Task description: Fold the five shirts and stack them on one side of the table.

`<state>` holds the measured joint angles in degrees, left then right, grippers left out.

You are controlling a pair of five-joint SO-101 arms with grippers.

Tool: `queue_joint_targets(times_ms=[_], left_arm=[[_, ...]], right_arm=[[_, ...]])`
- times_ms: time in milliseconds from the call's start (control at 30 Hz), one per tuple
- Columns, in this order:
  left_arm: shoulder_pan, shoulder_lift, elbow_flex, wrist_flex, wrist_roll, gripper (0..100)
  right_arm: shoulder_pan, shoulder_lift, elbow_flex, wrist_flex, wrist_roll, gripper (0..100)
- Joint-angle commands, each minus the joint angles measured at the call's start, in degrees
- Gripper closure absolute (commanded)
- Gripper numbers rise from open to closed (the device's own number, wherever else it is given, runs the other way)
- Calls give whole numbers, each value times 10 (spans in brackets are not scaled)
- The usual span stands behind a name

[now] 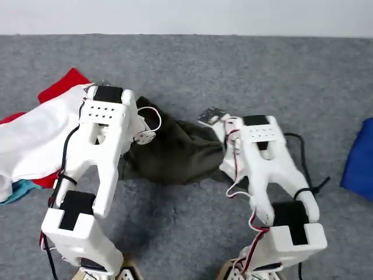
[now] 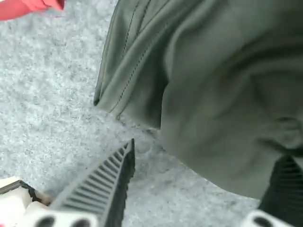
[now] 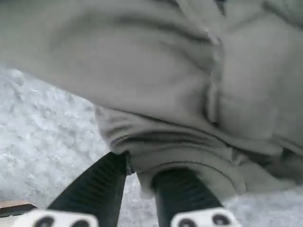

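A dark olive shirt point(image 1: 175, 149) lies crumpled on the grey table between the two arms. My left gripper point(image 2: 201, 189) hovers open over the shirt's left edge point(image 2: 142, 71), one ribbed finger point(image 2: 111, 182) above bare table and the other at the cloth. My right gripper point(image 3: 139, 182) is at the shirt's right edge, shut on a folded hem of the olive shirt point(image 3: 156, 156). A heap of shirts sits at the left: white point(image 1: 35, 137) on top, red point(image 1: 64, 84) and teal point(image 1: 17, 189) beneath. A blue shirt point(image 1: 358, 157) lies at the right edge.
The grey felt table point(image 1: 233, 70) is open across the back and in front between the arm bases. The left arm's body overlaps the white shirt. Loose cables hang beside the right arm point(image 1: 309, 186).
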<state>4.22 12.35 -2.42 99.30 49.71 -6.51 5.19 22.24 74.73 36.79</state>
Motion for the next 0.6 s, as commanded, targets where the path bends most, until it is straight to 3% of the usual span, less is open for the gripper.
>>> queue_joint_targets(times_ms=[0, 567], left_arm=[[2, -34, -2, 14, -8, 585], [2, -30, -2, 14, -8, 585]], right_arm=[[56, -5, -24, 36, 57, 985], [377, -4, -69, 188, 365, 987]])
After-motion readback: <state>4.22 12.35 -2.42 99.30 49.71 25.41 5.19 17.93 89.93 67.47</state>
